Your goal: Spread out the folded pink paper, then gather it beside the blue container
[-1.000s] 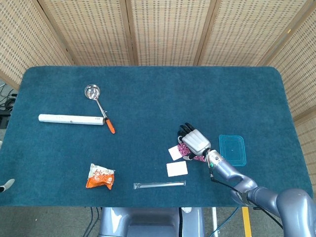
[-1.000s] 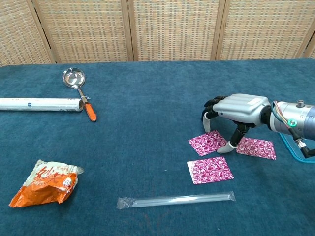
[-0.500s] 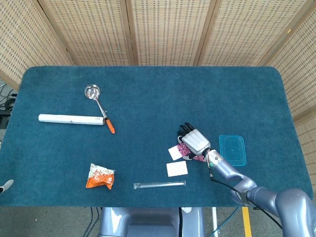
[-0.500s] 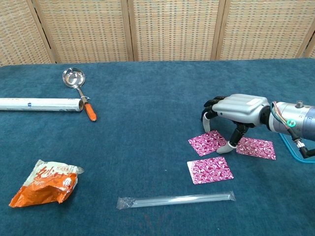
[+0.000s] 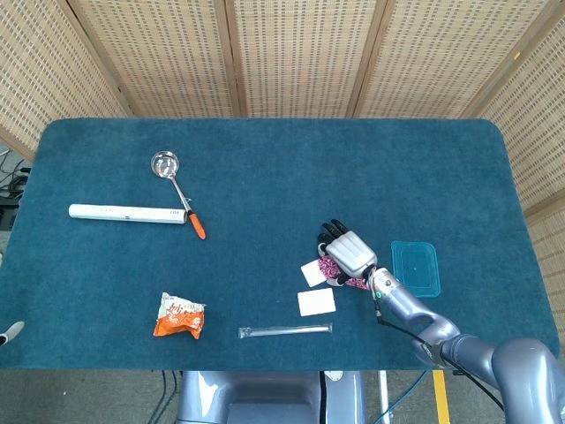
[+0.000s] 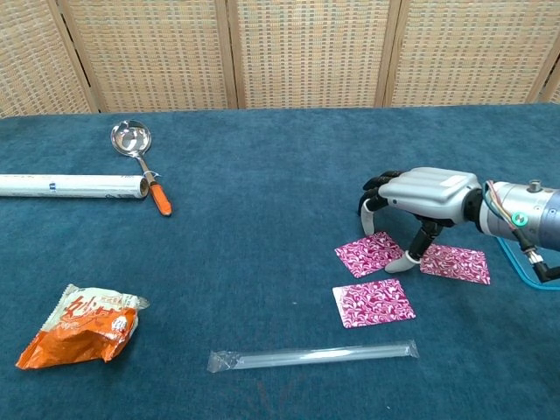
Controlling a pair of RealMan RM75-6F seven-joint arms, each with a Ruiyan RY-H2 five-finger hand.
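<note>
The shallow, translucent blue rectangular container point(image 5: 415, 268) is lying flat near the right edge of the dark teal carpeted table point(image 5: 265, 159); its inside is showing only its own blue floor, and in the chest view just its left corner point(image 6: 525, 258) is peeking out behind the forearm. The crumpled orange and white snack packet point(image 6: 80, 325) near the front left is carrying red printed characters, too small to read. The long white roll point(image 6: 72, 185) at the far left is bearing a small dark mark that cannot be read either.

The right hand point(image 6: 418, 206) is reaching in from the right edge with its palm facing down, hovering low over the pink papers. Its fingers point(image 6: 371, 194) are curling downward and apart, holding nothing, while the thumb tip point(image 6: 404, 260) is pressing down at the gap between two sheets. Only a fingertip of the left hand is showing, at the left edge of the head view.

Three square sheets of pink paper with white swirl patterning are lying flat and apart from one another: one point(image 6: 370, 254) under the fingers, one point(image 6: 455, 262) beneath the wrist nearest the container, and one point(image 6: 374, 302) in front of them. A clear plastic straw sleeve point(image 6: 312, 355) is lying near the front edge, and a steel ladle with an orange handle point(image 6: 143, 166) is resting beside the white roll.
</note>
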